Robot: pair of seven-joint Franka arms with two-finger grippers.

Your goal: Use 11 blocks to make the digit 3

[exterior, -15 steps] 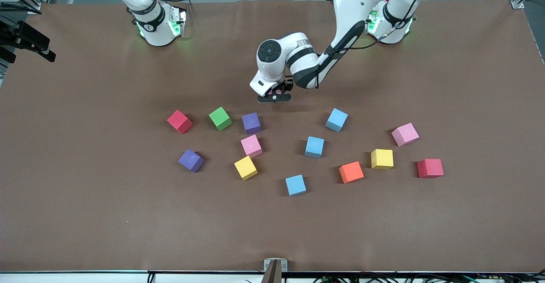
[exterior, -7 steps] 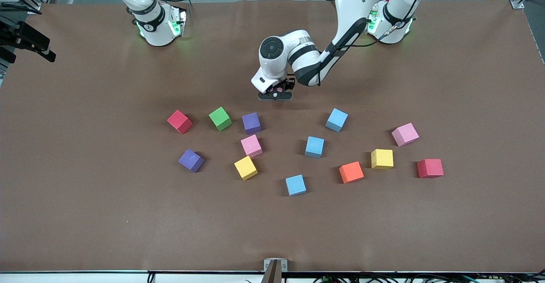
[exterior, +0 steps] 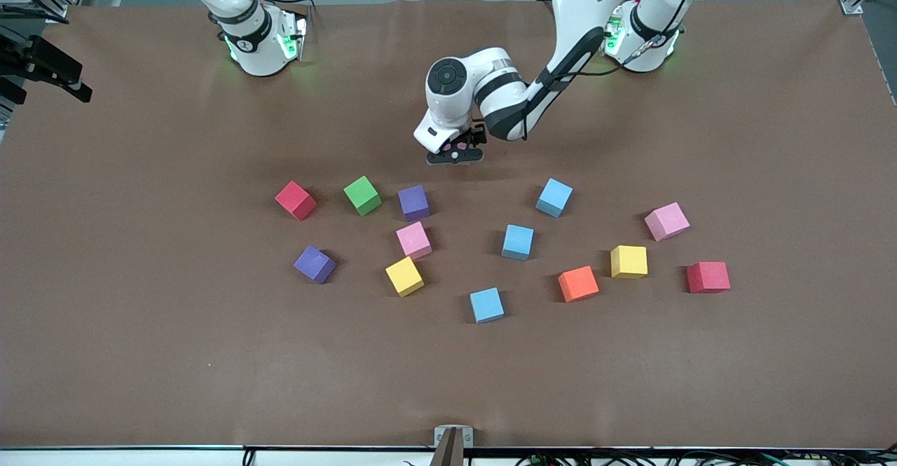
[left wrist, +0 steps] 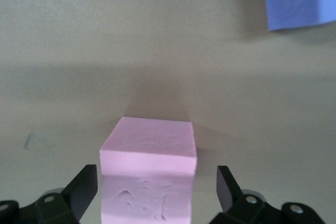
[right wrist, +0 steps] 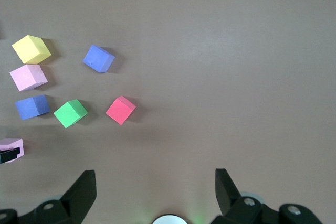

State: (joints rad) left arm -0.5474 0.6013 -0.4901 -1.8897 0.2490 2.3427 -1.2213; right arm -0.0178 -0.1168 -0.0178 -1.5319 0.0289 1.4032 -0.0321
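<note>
Left gripper stands low over the table, at the edge of the scatter farthest from the front camera, its jaws spread wide with a pink block between them. In the left wrist view there is a clear gap on each side of the block, so neither finger grips it; it seems to sit on the table by its own weight.

The step in hand looks like setting down one block of the digit 3. To do it well, the gripper should rise straight up with the jaws wide, so that no finger brushes a side and turns the soft cube. Its faces should also stay square, since the next blocks must butt against them.

This pink block lies directly under the gripper, centred between the fingers. It is farther from the front camera than the purple block, which is near it, and the green block. The other blocks lie loose, a yellow and a pink one touching.

Right gripper waits above the table, open and empty.
</note>
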